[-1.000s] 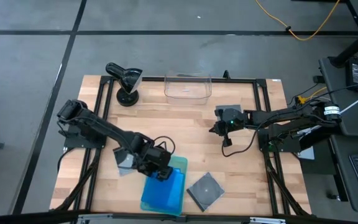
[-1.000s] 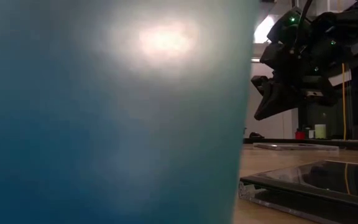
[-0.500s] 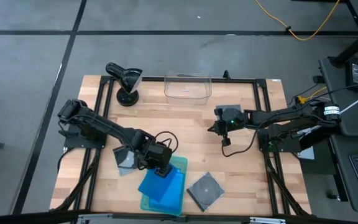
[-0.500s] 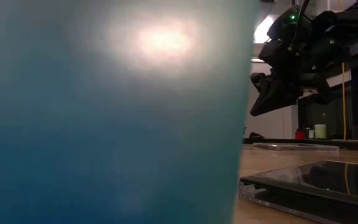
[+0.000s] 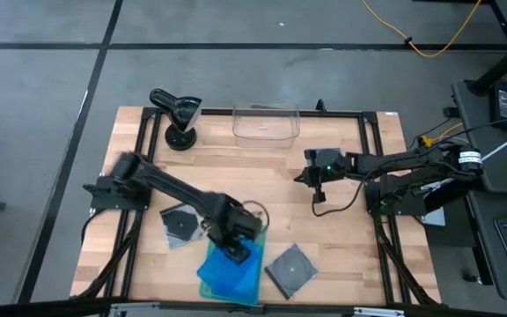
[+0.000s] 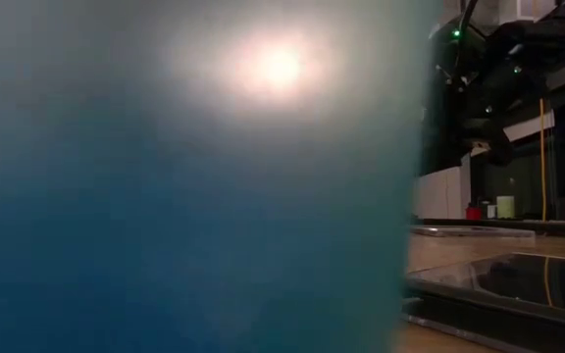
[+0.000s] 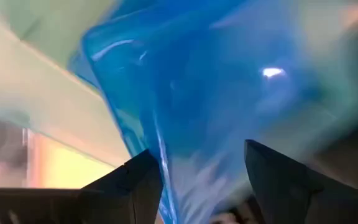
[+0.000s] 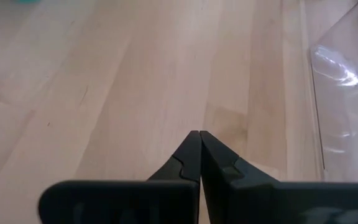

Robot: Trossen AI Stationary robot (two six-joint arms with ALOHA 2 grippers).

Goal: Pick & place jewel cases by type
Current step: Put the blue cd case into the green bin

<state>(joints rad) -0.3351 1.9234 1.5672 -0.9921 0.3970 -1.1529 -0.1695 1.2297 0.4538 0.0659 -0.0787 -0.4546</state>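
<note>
The wooden table (image 5: 262,176) carries the pale green tray (image 5: 255,234) near its front edge, with blue jewel cases (image 5: 227,275) stacked on it; 1 grey jewel case (image 5: 290,269) lies just right of it and another (image 5: 180,224) just left. The left gripper (image 5: 236,255) hovers over the tray, fingers part open and gripping a blue case, so it should square that case on the stack before lifting clear; the right gripper (image 8: 199,149) waits clenched above bare wood near the clear bin (image 5: 266,123). No writing is legible.

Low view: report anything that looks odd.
A blue case sits right against the lens and blocks most of the picture; a dark case on the table, a robot arm and the room behind show beside it. From above, the blue cases look skewed over the green tray.
</note>
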